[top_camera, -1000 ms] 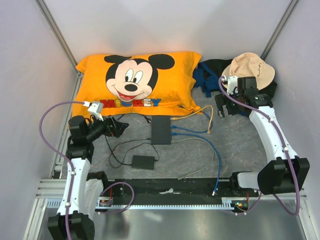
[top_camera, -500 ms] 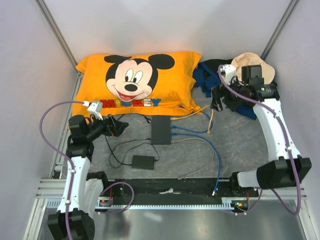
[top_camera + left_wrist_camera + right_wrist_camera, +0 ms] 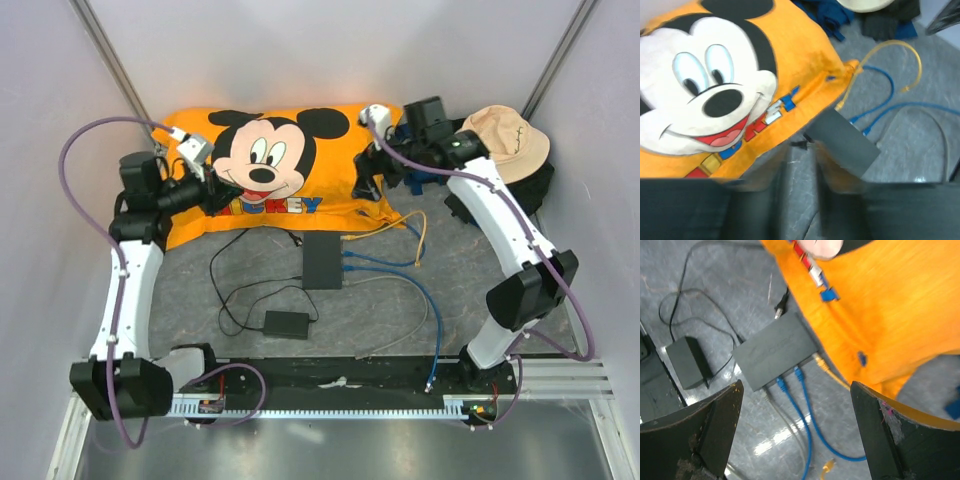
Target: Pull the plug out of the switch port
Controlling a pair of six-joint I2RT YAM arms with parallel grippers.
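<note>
Grey tabletop carries a black network switch whose switch port holds the plug, lying flat and nosing leftward into the box beside two blue plugs, below and between the wide-spread fingers of the right hand, while the blurred left hand is pressed almost together.

The left arm stands tall from its near-left base, bends at the elbow and points its wrist rightward. The left end effector shows blurred fingers close together with a narrow gap between them, holding nothing. The right arm stretches far and leftward. The right end effector tips downward, its fingers spread wide and empty.
</note>
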